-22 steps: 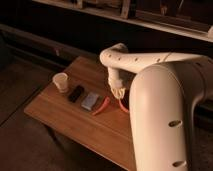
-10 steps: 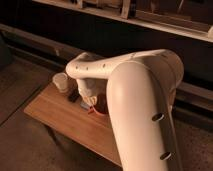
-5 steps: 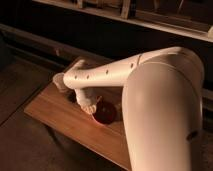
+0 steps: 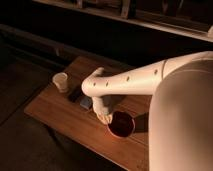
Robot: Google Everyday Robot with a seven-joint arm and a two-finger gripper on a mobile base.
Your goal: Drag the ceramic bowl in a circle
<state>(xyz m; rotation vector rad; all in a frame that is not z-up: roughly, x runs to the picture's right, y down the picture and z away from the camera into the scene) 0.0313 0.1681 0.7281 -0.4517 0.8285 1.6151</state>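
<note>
The ceramic bowl is round, dark red and glossy with a lighter rim. It hangs above the wooden table near the front edge, right of centre. My white arm reaches in from the right and bends down over the table. My gripper holds the bowl's left rim.
A small white paper cup stands at the table's left end. A dark flat object and a blue-grey object lie between the cup and the gripper. The table's front edge runs close below the bowl. Dark floor lies to the left.
The arm has swung from the table's left part toward the right and front. The bowl now hangs further right and nearer the front edge, with the gripper at its left rim.
</note>
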